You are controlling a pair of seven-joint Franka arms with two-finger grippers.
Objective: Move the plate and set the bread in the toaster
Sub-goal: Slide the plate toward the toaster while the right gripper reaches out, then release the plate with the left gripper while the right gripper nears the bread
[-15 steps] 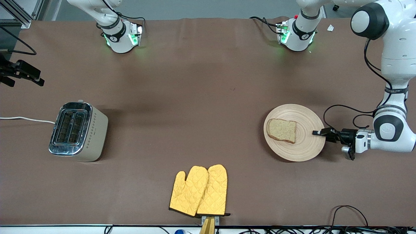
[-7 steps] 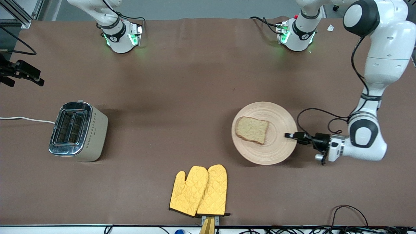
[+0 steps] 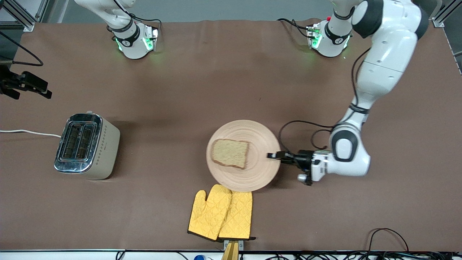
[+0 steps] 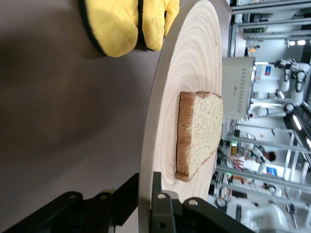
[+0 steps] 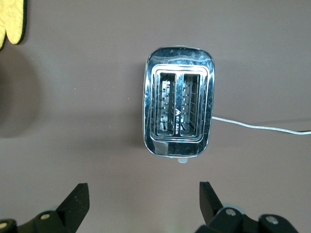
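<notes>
The beige plate is at the table's middle with the bread lying flat on it. My left gripper is shut on the plate's rim at the side toward the left arm's end. In the left wrist view its jaws clamp the rim of the plate, one above and one below, with the bread just past them. The toaster stands toward the right arm's end, both slots empty. My right gripper is open in the air, over the table beside the toaster.
A pair of yellow oven mitts lies nearer the front camera than the plate; the plate's rim overlaps their tips. The toaster's white cord runs off the table's end. Both arm bases stand along the table's top edge.
My left gripper has carried the plate with the bread from the left arm's end to the table's middle, toward the toaster. The right gripper has barely moved.
</notes>
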